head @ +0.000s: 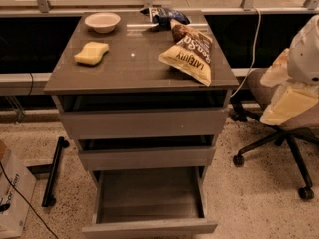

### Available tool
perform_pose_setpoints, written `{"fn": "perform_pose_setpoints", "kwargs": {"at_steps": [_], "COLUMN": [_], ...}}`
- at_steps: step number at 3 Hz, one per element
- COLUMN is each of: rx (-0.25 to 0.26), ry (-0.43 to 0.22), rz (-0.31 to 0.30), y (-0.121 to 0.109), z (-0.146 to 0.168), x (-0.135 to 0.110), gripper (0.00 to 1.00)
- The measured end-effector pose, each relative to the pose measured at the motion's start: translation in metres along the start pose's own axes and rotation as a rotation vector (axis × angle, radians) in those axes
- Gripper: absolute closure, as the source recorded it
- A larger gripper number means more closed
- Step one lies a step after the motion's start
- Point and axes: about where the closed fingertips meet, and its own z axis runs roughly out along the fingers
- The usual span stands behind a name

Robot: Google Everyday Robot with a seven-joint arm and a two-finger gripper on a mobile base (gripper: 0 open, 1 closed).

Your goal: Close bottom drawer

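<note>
Bottom drawer (149, 228) stands pulled far out at the foot of the cabinet (142, 123), its box showing nothing inside; closing is judged not yet begun. Gripper (288, 105) hangs at the right edge over the chair (261, 144), well apart from the drawer. It is about half open and closing.

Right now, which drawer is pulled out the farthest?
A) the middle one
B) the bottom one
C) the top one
B: the bottom drawer stands far out with its inside showing; the hand is off to the right, by the chair, not touching it.
</note>
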Motion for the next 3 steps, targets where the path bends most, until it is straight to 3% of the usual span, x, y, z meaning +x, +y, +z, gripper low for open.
{"fn": "perform_pose_setpoints", "kwargs": {"at_steps": [1,2,3], "rx": [-0.025,-0.074,-0.085], "ry": [0.0,-0.005,-0.006], "rz": [0.02,0.082,0.089], "y": [0.01,0.014,0.014], "z": [0.04,0.093,0.104], "x": [0.014,0.036,0.038], "gripper": [0.65,0.88,1.0]}}
